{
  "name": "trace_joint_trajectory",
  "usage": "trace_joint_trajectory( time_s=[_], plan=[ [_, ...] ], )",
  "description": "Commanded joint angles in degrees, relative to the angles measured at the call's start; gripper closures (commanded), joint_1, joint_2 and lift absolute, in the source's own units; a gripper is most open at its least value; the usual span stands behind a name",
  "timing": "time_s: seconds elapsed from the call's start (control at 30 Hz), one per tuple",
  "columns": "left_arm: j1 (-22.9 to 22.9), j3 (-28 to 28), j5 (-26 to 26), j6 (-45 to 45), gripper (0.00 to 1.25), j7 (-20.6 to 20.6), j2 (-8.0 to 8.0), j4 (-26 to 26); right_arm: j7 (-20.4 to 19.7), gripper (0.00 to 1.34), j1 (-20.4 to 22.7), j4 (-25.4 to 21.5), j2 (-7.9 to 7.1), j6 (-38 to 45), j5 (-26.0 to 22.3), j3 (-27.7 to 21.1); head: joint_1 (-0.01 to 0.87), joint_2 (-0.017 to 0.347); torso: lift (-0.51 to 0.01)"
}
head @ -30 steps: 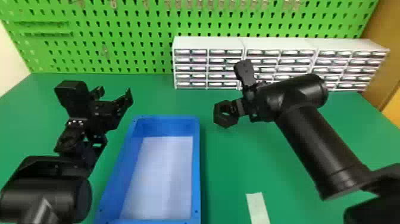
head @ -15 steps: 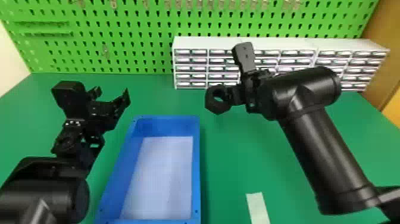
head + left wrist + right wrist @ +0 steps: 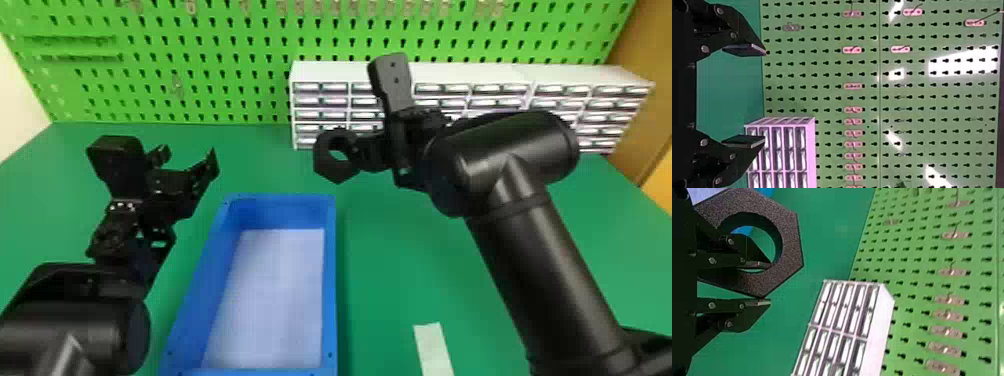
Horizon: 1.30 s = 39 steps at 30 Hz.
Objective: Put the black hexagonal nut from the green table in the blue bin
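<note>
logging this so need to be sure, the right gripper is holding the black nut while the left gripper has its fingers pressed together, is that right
Not quite: the left gripper has its fingers spread apart, as the left wrist view shows. The right gripper is holding the black nut.

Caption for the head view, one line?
Right gripper holds the black nut above the green table, blue bin nearer the camera, left gripper open.

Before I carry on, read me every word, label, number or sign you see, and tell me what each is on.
No text can be read.
Drawer fronts: too small to tell whether they carry lettering.
Pale strip: no lettering can be made out.
Blue bin, black nut: no legible marking.
</note>
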Motion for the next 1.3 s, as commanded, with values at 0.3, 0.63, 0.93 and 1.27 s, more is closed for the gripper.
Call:
trace_joint_trajectory(
  time_s=[0.3, 0.63, 0.93, 1.27],
  plan=[
    [0.01, 0.27, 0.01, 0.01, 0.46, 0.05, 0.0, -0.19, 0.0, 1.07, 1.23, -4.6, -1.05, 0.19, -4.25, 6.89, 0.686, 0.052, -0.097],
    [0.28, 1.41, -0.25, 0.09, 0.46, 0.05, 0.0, -1.07, 0.0, 1.07, 2.38, -4.6, -1.76, -0.69, -6.8, 10.32, 0.686, 0.052, -0.097],
    [0.28, 1.76, -0.69, 0.62, 0.46, 0.05, 0.0, -2.12, 0.0, 1.07, 3.69, -5.48, -3.43, -0.6, -9.35, 12.51, 0.686, 0.052, -0.097],
    [0.01, 1.85, -0.95, 0.8, 0.46, 0.05, 0.0, -2.21, 0.0, 1.07, 6.07, -4.95, -4.83, -0.51, -9.79, 14.8, 0.686, 0.052, -0.097]
  ],
)
